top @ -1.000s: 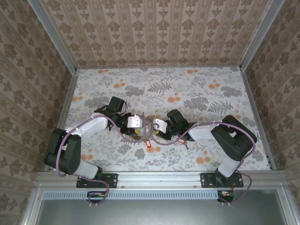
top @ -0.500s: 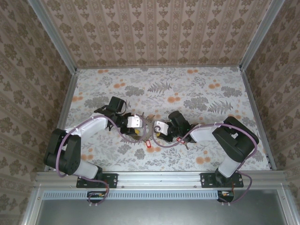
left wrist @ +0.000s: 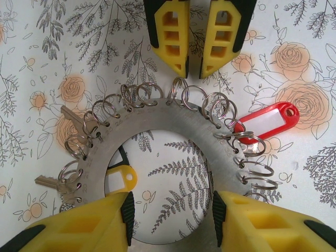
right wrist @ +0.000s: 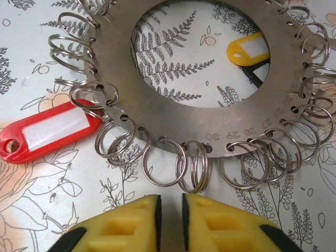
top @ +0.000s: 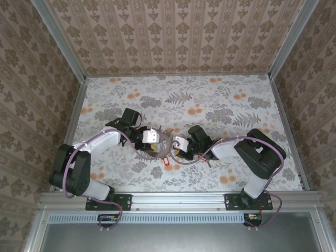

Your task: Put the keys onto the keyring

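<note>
Points the nearly closed, empty right claw (right wrist: 170,202) at the keyring (right wrist: 173,126) just ahead; straddles its opposite rim with the left claw (left wrist: 172,215), half-open, grip unclear.

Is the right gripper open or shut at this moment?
Almost shut: the right gripper has its yellow fingers a thin gap apart, with nothing between them.

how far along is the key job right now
Done: two bare keys look hooked onto small split rings on the keyring. In hand: the left gripper straddles the keyring; the right gripper, nearly shut, sits at one of them, gripping nothing obvious. Left: the red tag and yellow tag seem unattached.
</note>
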Controlling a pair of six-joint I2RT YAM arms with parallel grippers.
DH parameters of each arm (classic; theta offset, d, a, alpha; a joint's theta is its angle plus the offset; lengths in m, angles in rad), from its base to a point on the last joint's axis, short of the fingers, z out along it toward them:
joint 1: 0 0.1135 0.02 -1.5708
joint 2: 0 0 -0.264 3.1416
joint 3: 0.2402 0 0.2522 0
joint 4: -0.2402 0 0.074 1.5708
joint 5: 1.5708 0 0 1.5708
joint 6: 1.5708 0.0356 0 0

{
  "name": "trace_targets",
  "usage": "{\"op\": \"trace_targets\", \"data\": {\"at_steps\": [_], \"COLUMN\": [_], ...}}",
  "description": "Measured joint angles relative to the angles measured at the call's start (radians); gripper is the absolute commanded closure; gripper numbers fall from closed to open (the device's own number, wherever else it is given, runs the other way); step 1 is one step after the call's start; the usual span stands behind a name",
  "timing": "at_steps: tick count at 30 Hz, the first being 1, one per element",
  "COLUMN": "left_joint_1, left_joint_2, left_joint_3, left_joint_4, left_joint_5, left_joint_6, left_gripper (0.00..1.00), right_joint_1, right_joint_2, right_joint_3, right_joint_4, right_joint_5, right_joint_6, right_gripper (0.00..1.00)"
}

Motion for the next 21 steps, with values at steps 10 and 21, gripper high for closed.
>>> {"op": "trace_targets", "data": {"at_steps": [10, 21], "left_joint_1": [0.000, 0.000], "left_joint_2": [-0.009, -0.022], "left_joint_3": [-0.021, -0.043], "left_joint_4": [0.027, 0.076], "left_joint_5": [-0.007, -0.026], "left_joint_6": [0.000, -0.001], "left_gripper": [0.54, 0.54], "right_joint_1": [-0.029, -0.133], "right_joint_2": [-0.012, 0.029], "right_joint_3": [-0.027, 0.010], "right_joint_4": [0.051, 0.089], "right_joint_5": [-0.103, -0.105], "right_joint_6": [0.018, 0.085], "right_gripper": [0.73, 0.70]}}
